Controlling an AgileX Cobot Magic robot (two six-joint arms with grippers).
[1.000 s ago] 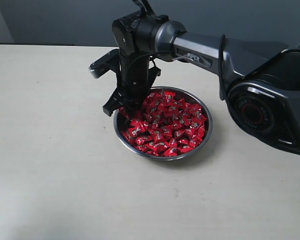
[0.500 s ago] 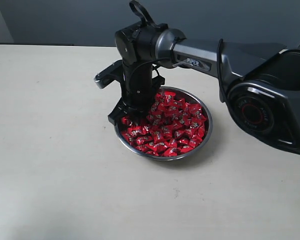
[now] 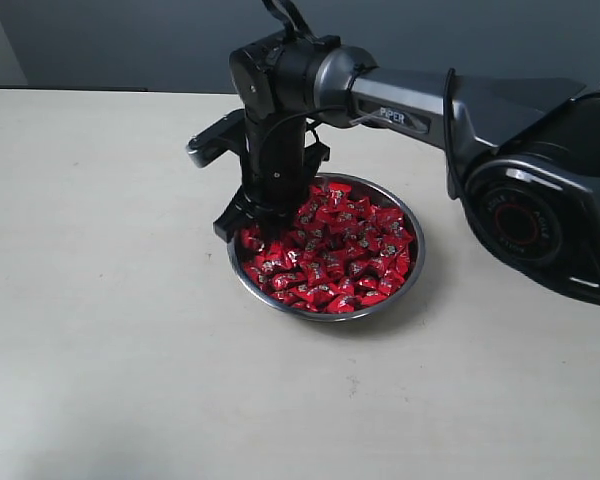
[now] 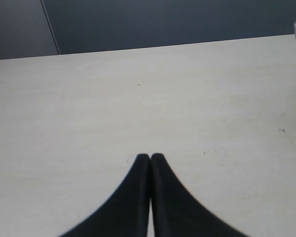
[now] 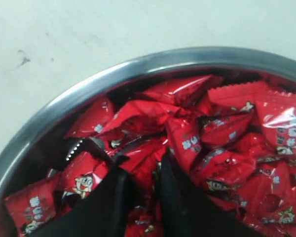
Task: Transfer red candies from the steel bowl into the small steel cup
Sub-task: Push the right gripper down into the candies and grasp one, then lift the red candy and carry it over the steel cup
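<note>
Steel bowl [image 3: 326, 316], full of red candies [image 3: 345, 250]

Shiny steel bowl [image 3: 325, 316] of red candies [image 3: 340, 255]

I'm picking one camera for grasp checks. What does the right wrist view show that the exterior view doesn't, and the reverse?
Only the right wrist view: cartoon faces printed on the red candies, and the fingertips of the right gripper sunk among them near the rim of the steel bowl; whether one is pinched is unclear. Only the exterior view: much of the arm, the bowl's full circle and the table around it. Both: the gripper down at one edge of a bowl heaped with candies.
</note>
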